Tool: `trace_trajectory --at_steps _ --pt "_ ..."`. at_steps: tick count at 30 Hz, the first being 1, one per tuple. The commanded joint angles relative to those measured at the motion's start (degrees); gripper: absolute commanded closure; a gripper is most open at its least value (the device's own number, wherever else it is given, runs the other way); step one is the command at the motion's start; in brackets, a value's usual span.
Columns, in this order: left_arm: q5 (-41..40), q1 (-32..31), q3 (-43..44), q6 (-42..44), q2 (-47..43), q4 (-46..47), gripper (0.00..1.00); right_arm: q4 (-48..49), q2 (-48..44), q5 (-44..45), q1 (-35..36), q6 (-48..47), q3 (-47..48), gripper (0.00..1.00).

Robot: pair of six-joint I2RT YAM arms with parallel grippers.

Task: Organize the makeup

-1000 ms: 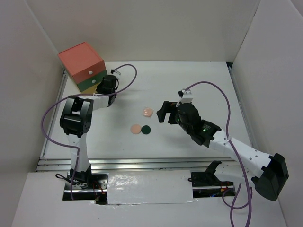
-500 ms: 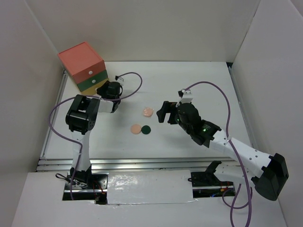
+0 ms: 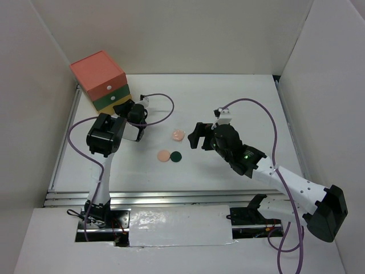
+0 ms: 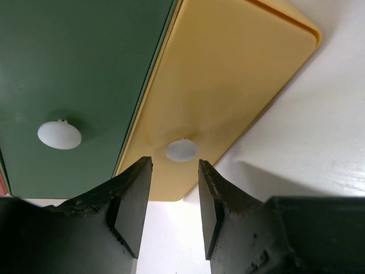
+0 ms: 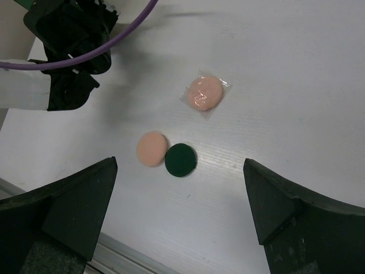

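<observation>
right end effector (image 3: 197, 136) wide open, empty, pink disc (image 5: 205, 94), peach disc (image 5: 151, 148), green disc (image 5: 181, 160) ahead

top: overhead, whole table (image 3: 228, 103) | left wrist: close on drawer chest (image 4: 228, 85) | right wrist: downward, shares discs (image 5: 181, 160) with top

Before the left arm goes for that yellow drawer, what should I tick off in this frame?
1. Is the left gripper open: ok, jaws apart.
2. Is the knob of the yellow drawer lined up with the gap: ok, centred just beyond the fingertips.
3. Is the knob gripped: not ok, nothing sits between the fingers yet.
4. Is there room inside the yellow drawer: cannot tell, its inside is hidden.
5. Is the right gripper out of the way: ok, open above the table, apart from the peach disc, dark-green disc and wrapped pink disc.
</observation>
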Motion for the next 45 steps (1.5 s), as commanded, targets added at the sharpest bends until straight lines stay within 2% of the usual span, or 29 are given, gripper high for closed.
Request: trace_trajectory --at_steps 1,17,19,20,27,32,34,38,45 --pt "-0.7 -0.1 0.9 4.9 1.7 8.6 0.49 2.6 0.0 -0.2 -0.3 -0.6 2.5 0.0" --pt "0.3 -0.3 5.2 7.8 6.3 9.5 0.53 3.0 0.9 -1.5 -0.2 -0.5 2.9 0.0" --pt "0.4 -0.3 5.3 7.5 6.1 9.4 0.56 2.8 1.1 -1.5 -0.1 -0.6 3.0 0.0" --pt "0.8 -0.2 5.3 7.2 5.9 8.8 0.61 2.9 1.1 -1.5 -0.3 -0.5 3.1 0.0" --pt "0.8 0.4 5.4 6.6 6.0 7.8 0.64 2.9 0.6 -1.5 -0.2 -0.5 2.8 0.0" --pt "0.3 0.2 5.5 5.5 6.5 6.9 0.8 3.0 0.8 -1.5 -0.2 -0.5 2.8 0.0" --pt "0.4 -0.1 5.2 5.7 6.7 7.4 0.81 2.8 0.8 -1.5 -0.2 -0.5 2.8 0.0" --pt "-0.4 -1.0 4.9 6.4 6.9 8.6 0.92 3.1 0.5 -1.3 -0.2 -0.5 2.6 0.0" --pt "-1.7 -3.0 2.6 8.0 5.5 11.4 0.99 2.9 -0.1 -1.3 -0.2 -0.4 2.6 0.0"
